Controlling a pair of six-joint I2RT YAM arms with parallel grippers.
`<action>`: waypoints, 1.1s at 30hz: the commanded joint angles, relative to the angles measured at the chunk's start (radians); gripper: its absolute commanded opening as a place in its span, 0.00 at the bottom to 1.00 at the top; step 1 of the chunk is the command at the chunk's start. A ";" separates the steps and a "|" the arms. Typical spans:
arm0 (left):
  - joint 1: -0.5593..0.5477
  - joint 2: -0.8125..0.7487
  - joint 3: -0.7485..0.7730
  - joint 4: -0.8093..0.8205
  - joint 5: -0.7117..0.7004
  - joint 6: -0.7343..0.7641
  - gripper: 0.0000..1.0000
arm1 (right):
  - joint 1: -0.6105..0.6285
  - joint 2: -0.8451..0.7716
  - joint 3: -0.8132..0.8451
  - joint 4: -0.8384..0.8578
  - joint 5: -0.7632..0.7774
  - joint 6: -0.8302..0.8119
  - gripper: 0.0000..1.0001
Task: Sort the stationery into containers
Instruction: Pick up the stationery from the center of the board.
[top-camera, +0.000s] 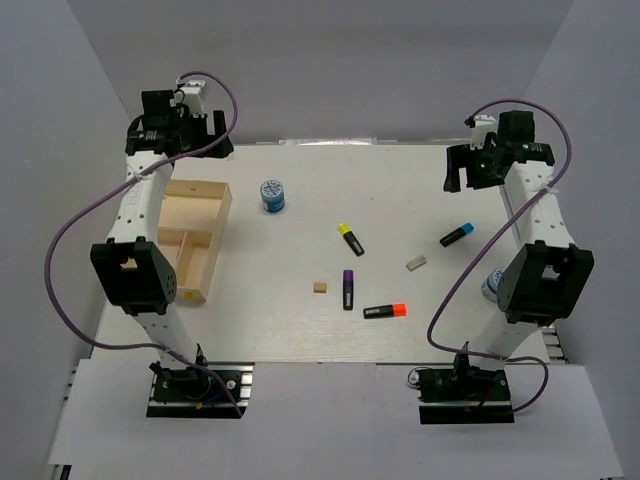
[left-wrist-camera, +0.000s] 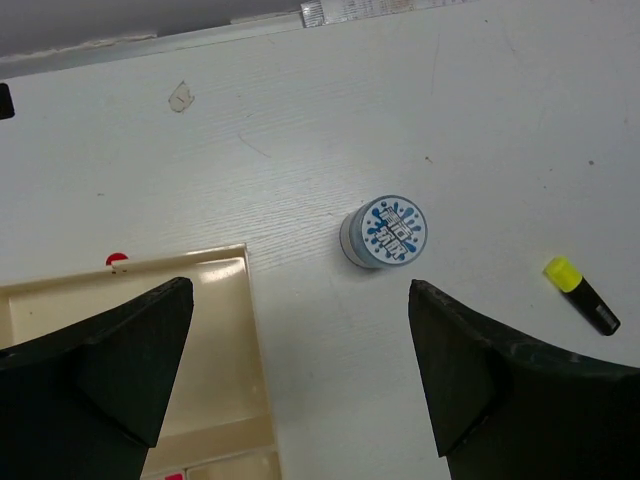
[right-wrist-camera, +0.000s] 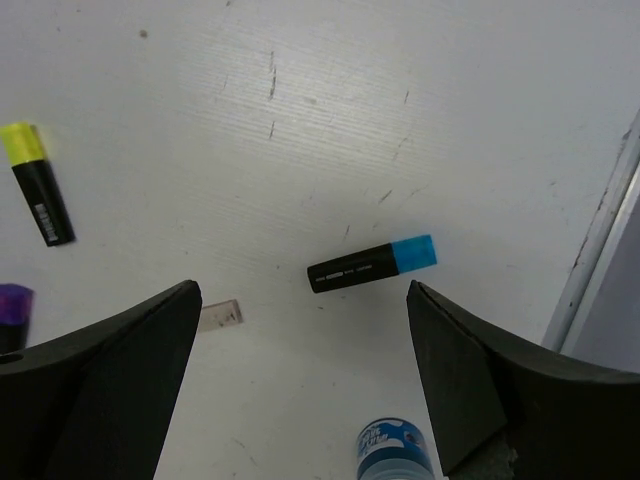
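No words can be read. In the left wrist view, the round tub (left-wrist-camera: 397, 229) between the jaws has blurry blue print on top. In the right wrist view, the blue-capped highlighter (right-wrist-camera: 372, 265) between the jaws has tiny white marks.

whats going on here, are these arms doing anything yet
Two robot arms are set to sort stationery into the wooden tray, but neither holds anything. The left claw hangs open, aimed toward a blue-and-white tub near the tray; the right claw hangs open, aimed toward the blue highlighter. The yellow highlighter, purple highlighter, orange highlighter, tan eraser and grey eraser lie loose on the table.
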 joint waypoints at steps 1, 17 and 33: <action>0.000 0.029 0.092 -0.013 0.055 -0.003 0.98 | -0.001 -0.046 -0.042 0.004 -0.047 0.008 0.89; -0.202 0.302 0.276 -0.152 -0.044 0.129 0.98 | 0.000 -0.068 -0.174 0.014 -0.173 -0.016 0.89; -0.297 0.521 0.394 -0.238 -0.237 0.146 0.98 | 0.000 -0.059 -0.234 0.011 -0.230 -0.040 0.89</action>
